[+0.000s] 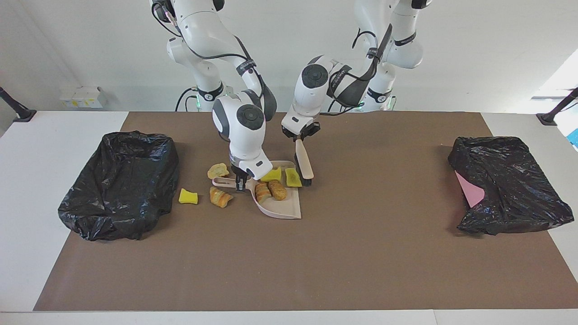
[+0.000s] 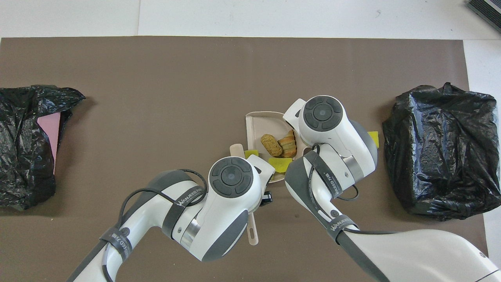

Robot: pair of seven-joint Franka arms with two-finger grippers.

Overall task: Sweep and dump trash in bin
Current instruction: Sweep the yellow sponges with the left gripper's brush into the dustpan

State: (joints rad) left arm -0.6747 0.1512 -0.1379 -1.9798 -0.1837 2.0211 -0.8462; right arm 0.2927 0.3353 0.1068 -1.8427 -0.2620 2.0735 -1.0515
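Sweeping trash into the dustpan [image 1: 281, 205]

Right gripper [image 1: 241, 179] clamps the pan's handle, left gripper [image 1: 300, 136] the brush [image 1: 304, 165] at the pan's mouth — four lumps [image 1: 271, 189] inside, three [image 1: 220, 197] beside the handle.

Four lumps [image 1: 272, 181] in the dustpan [image 1: 282, 208] — three [image 1: 219, 197] beside its handle, seemingly apart.

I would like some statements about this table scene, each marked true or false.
1. The right end effector holds the dustpan by its handle. True.
2. The brush is in the left end effector. True.
3. The dustpan is empty. False: two bread pieces and yellow foam chunks lie in it.
4. All trash is collected. False: a yellow chunk and two bread pieces lie on the mat.
5. Only one bin is present. False: another bin sits at the left arm's end.
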